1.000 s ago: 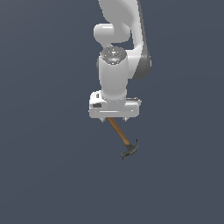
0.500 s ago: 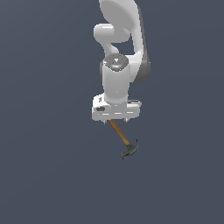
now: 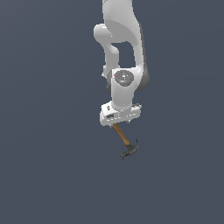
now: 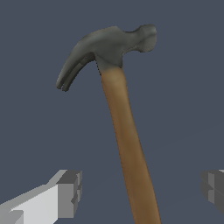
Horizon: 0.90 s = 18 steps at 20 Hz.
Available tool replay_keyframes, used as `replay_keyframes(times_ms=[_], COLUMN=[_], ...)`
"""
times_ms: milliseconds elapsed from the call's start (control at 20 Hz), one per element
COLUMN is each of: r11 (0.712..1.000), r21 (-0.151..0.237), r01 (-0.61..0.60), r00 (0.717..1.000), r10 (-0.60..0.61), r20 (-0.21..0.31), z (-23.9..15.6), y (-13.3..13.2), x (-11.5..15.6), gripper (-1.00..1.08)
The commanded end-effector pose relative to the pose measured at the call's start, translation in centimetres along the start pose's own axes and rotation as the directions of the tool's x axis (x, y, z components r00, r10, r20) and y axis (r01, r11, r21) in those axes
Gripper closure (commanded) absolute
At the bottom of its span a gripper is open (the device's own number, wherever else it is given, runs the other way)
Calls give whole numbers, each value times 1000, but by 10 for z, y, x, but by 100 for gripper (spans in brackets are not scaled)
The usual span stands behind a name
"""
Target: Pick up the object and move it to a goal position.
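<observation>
The white Franka arm's two-finger gripper [image 3: 120, 122] stands with its jaws wide: in the wrist view the grey fingertip pads [image 4: 70, 193] flank the handle with a clear gap on each side, touching nothing. The small claw hammer with brown wooden handle and dark grey metal head [image 3: 127, 143] sits directly beneath the hand, its handle running from under the gripper down toward the exterior view's right and its curved claw at the far end. Compared with one second ago, the hand sits slightly lower in the exterior view, while the hammer head occupies the same position. This indicates a descent onto a stationary object, which probably rests on the dark grey floor [image 3: 48, 175]. The grasp is judged not yet made. Closure on the handle, then lift and transfer, remain outstanding; no goal marker is visible.
</observation>
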State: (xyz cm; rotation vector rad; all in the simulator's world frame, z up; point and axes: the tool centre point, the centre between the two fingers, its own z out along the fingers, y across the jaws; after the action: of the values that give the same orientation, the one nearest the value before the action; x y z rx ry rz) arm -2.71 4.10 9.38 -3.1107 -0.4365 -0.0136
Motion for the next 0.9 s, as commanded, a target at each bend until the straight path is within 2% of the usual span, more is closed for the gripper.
replay_keyframes(times_ms=[0, 300, 600, 850], r11=[999, 996, 996, 996], r21=[0, 1, 2, 2], r01=[43, 88, 84, 87], r00=[999, 996, 996, 996], r10=[-43, -88, -85, -87], r20=[4, 8, 9, 9], z=[13, 27, 31, 53], y=[-7, -15, -15, -15], x=[-6, -14, -13, -15], gripper=[-92, -92, -92, -92])
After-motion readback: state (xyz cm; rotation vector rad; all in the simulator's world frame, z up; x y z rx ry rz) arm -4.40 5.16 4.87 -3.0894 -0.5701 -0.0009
